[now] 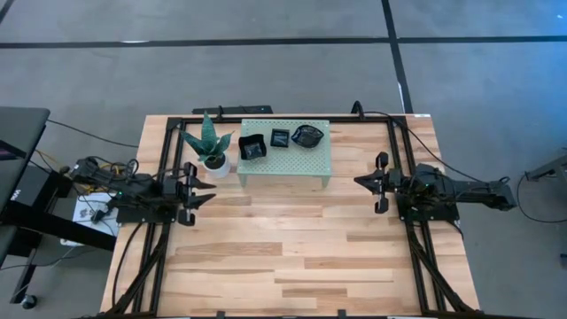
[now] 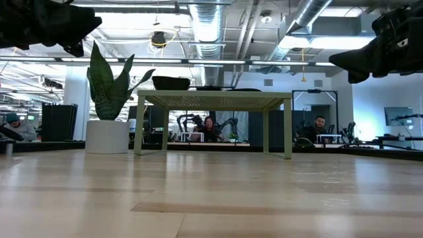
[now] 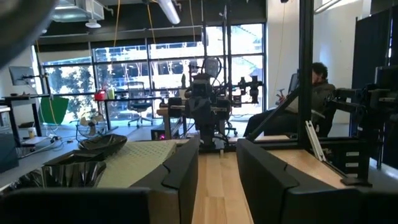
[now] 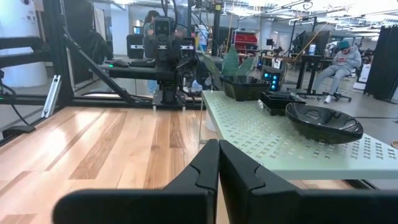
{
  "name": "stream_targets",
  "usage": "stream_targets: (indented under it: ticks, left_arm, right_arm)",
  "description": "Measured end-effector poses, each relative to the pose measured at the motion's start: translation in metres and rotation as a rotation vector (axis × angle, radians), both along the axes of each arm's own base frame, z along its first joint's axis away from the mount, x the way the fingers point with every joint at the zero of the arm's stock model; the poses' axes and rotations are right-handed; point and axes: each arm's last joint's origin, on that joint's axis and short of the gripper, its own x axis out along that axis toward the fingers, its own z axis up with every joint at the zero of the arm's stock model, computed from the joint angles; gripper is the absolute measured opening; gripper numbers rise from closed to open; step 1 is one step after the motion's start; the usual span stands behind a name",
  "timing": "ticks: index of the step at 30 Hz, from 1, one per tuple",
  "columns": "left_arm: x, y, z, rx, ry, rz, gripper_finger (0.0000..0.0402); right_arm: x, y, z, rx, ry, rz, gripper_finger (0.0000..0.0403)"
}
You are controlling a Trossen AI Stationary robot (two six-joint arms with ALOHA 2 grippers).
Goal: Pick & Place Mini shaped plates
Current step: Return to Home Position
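Observation:
Three black mini plates rest on top of the pale green perforated stand (image 1: 283,158) at the table's far side: a square one (image 1: 252,147), a small square one (image 1: 280,138) and a lobed one (image 1: 307,136). They also show in the right wrist view: the lobed plate (image 4: 323,121), the small square one (image 4: 283,99) and the far square one (image 4: 245,87). My left gripper (image 1: 211,189) hovers left of the stand, open and empty. My right gripper (image 1: 358,182) hovers right of the stand, shut and empty. Both are above the table.
A small potted green plant (image 1: 211,146) stands on the table just left of the stand, close to my left gripper. Black frame rails (image 1: 394,168) run along the table's left, right and far sides. Bare wood lies in front of the stand. People sit in the room beyond.

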Motion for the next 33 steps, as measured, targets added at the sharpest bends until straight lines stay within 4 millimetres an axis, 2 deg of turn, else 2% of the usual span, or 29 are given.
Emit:
stream_targets:
  ticks: [33]
  left_arm:
    - [0.014, -0.006, -0.016, 0.073, 0.18, 0.0, 0.0113]
  right_arm:
    - [0.0, 0.0, 0.0, 0.0, 0.001, 0.0, 0.0006]
